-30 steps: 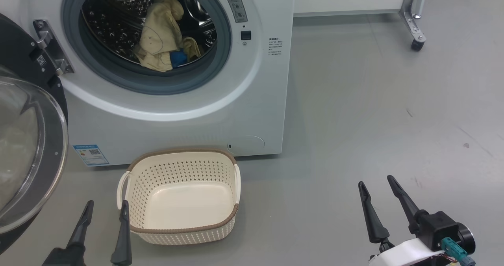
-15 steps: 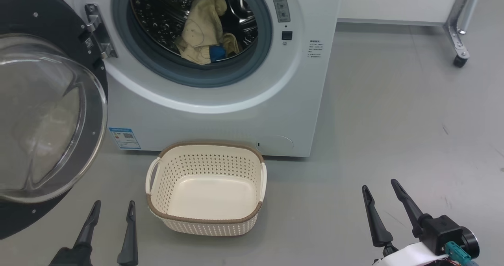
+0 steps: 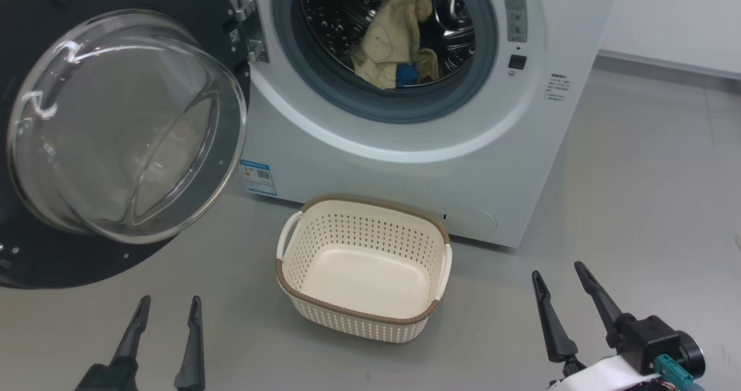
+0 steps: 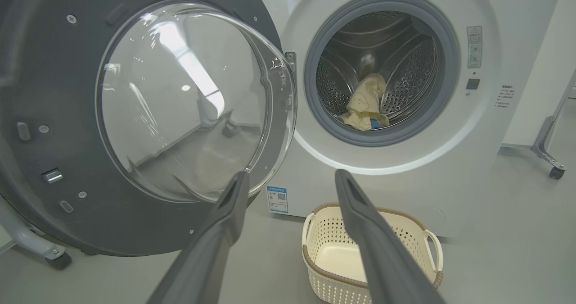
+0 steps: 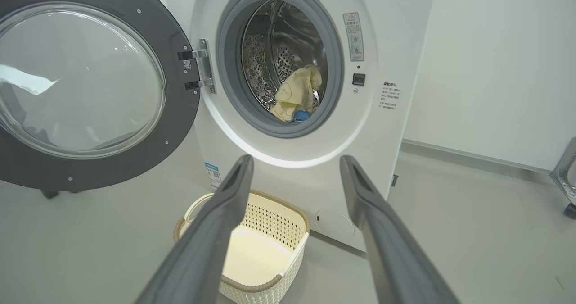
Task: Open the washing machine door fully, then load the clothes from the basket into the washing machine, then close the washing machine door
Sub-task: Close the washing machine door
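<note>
The white washing machine (image 3: 405, 165) stands with its door (image 3: 121, 130) swung wide open to the left, the glass bowl facing me. Cream-yellow clothes (image 3: 388, 49) with a blue patch lie inside the steel drum, also visible as the clothes (image 4: 364, 108) and the clothes (image 5: 294, 97). The cream basket (image 3: 365, 315) sits empty on the floor before the machine. My left gripper (image 3: 168, 304) is open at the lower left, below the door and left of the basket. My right gripper (image 3: 558, 272) is open at the lower right, clear of everything.
A blue label (image 3: 257, 176) is low on the machine's front. A metal leg with a caster (image 4: 555, 171) stands right of the machine, and another caster (image 4: 56, 261) sits under the open door. Grey floor (image 3: 637, 176) lies to the right.
The head camera has swung left, so the machine, door and basket have shifted rightward in the picture. Both grippers stay open in the same corners.
</note>
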Tool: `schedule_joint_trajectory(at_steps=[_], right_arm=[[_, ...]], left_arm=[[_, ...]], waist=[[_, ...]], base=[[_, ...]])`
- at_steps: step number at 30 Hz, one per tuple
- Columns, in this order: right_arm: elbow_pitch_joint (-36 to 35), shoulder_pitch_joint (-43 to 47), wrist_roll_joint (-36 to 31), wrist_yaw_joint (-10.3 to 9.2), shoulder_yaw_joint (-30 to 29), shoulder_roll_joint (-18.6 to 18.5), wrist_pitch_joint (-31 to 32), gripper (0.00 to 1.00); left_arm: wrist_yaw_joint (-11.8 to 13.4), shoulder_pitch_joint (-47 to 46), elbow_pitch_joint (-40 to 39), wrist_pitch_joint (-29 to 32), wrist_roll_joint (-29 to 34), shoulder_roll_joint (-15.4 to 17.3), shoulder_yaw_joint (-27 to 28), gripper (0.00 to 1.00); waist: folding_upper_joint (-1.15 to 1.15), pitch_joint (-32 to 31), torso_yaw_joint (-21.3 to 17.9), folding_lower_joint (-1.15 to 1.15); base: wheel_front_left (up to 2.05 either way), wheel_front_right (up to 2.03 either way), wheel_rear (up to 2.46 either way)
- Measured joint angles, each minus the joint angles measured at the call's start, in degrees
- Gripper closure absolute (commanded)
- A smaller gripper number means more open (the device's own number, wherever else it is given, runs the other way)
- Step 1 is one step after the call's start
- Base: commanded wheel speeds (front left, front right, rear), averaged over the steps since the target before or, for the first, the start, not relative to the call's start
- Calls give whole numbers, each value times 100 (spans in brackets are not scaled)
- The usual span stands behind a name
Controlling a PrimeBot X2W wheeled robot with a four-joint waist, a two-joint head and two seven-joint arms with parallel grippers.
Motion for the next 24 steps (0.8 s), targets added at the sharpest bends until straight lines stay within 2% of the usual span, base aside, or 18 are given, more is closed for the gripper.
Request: schedule_joint_trajectory(at_steps=[12, 24], right_arm=[[-33, -2, -1, 12, 247, 53, 101, 0], [2, -120, -16, 87, 398, 49, 201, 0]], left_arm=[[55, 12, 32, -52, -22, -8, 160, 0], [129, 55, -47, -158, -59, -86, 302, 0]], waist=[[0, -23, 778, 0], [0, 115, 965, 0]], base=[[0, 0, 0], [0, 0, 0]])
